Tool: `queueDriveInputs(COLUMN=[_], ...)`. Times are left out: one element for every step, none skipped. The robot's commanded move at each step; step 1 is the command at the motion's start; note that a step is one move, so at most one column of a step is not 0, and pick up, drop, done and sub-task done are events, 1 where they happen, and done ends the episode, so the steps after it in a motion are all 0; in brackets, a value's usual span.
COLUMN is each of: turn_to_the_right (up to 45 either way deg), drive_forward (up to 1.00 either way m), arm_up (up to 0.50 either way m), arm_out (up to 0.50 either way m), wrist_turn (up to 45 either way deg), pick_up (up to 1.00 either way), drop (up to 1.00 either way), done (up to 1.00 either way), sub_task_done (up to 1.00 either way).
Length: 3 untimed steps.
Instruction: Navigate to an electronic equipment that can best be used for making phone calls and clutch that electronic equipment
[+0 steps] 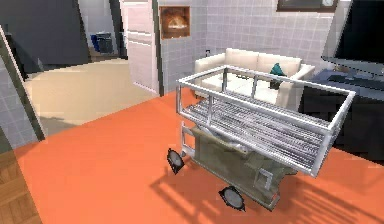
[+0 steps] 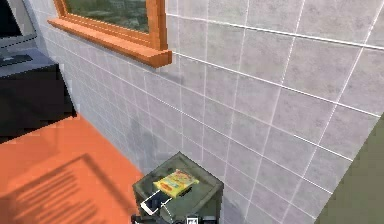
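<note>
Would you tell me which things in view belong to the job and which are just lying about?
Job: small white phone-like thing on the grey stand.
Lying about: yellow box, wheeled metal cart, white sofa, monitor, window.

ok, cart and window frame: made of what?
Cart: looks like bare metal, silvery-grey bars with pale glints along the rails. Window frame: probably wood, orange-brown and matte; no grain visible, so it could be painted.

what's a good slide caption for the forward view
Wheeled metal cart on orange floor, white sofa behind.
</note>
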Motion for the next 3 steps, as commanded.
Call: queueDriveInputs(turn_to_the_right=[0.0, 0.0, 0.0], drive_forward=[0.00, 0.00, 0.00], arm_up=[0.00, 0.10, 0.00], arm_out=[0.00, 0.00, 0.00], wrist_turn=[0.0, 0.0, 0.0], pick_up=[1.00, 0.00, 0.00], drop=[0.00, 0.00, 0.00], done=[0.00, 0.00, 1.00], sub_task_done=[0.00, 0.00, 0.00])
